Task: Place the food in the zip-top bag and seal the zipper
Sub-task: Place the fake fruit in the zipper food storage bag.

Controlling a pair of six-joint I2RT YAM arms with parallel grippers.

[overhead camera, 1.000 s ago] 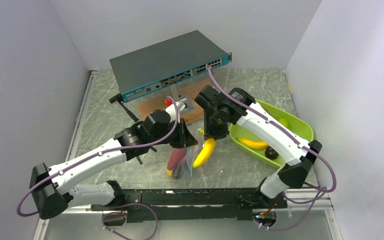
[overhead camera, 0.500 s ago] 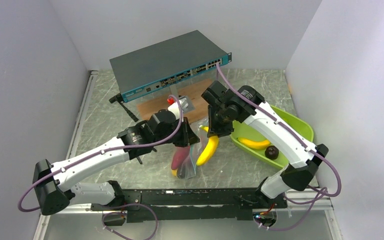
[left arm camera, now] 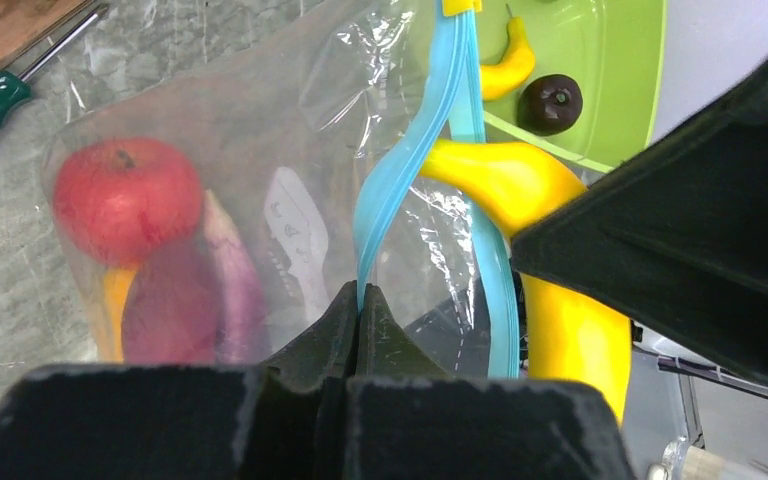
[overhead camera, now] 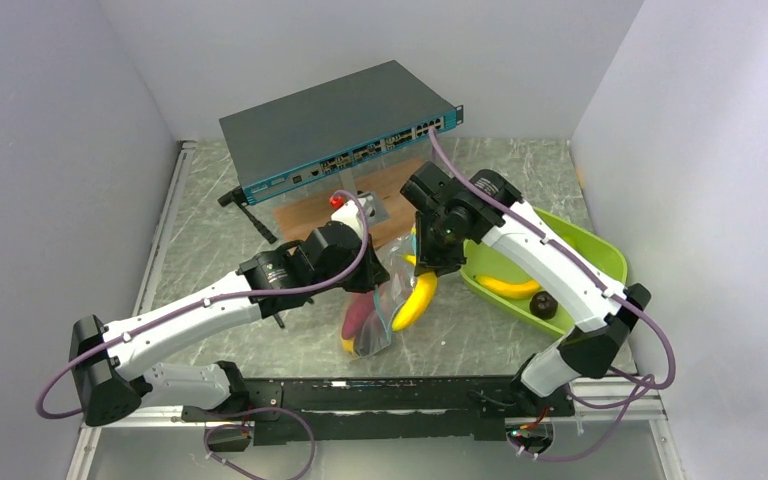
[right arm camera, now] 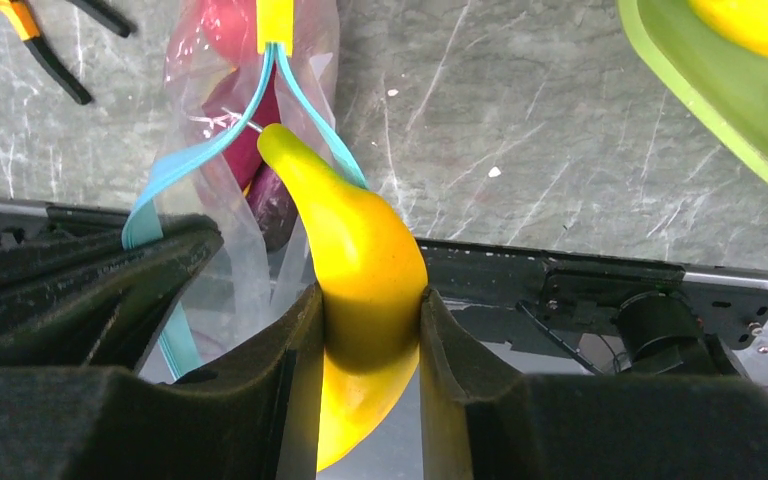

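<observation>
Two arms meet over the middle of the table, and it's all happening at the mouth of the zip-top bag. The left gripper has its jaws pressed tight together on one lip of the teal zipper, pinching that strip and holding it up. The other lip hangs apart from it, so the mouth gapes. The right gripper is clamped on a yellow banana around its middle, pads on both flanks. The banana's tip points into the gap between the two teal strips.

Inside the bag, in the left wrist view, a red apple lies at 9 o'clock with a purple eggplant touching it below.

From above, the lime-green tray sits at 3 o'clock of the bag. It holds a second banana and a brown round fruit near each other. A network switch stands at 12 o'clock, at the back. A green-handled screwdriver lies on the table beside the bag.
</observation>
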